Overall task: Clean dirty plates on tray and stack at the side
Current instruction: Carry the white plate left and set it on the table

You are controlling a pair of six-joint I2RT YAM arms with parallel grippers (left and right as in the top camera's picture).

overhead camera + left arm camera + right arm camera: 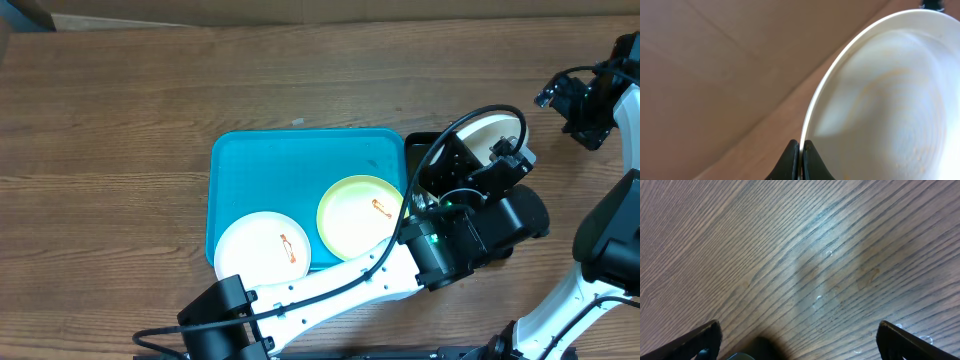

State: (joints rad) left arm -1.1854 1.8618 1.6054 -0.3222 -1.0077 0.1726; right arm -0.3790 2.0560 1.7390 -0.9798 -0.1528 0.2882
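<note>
Left wrist: the left pincer [800,150] bites shut on the bare rim of a white plate [890,100] held on edge. It's a thin grip, and a jerk could swing or drop it.

Overhead: that plate hangs at the tray's [240,170] three o'clock, over the black tray [420,145]. The yellow plate [355,220] and another white plate [255,250] lie smeared in the tray.

Right wrist: the right pincer [797,340] gapes wide and empty above bare desk [815,240], so it gives no steadying.

Wood-grain worktop [110,150] across the whole overhead view. Corner of a small black tray [418,143] toward 2 o'clock of centre. Tan cardboard strip [300,8] along the 12 o'clock edge. Scattered water droplets [828,253] on the wood.
</note>
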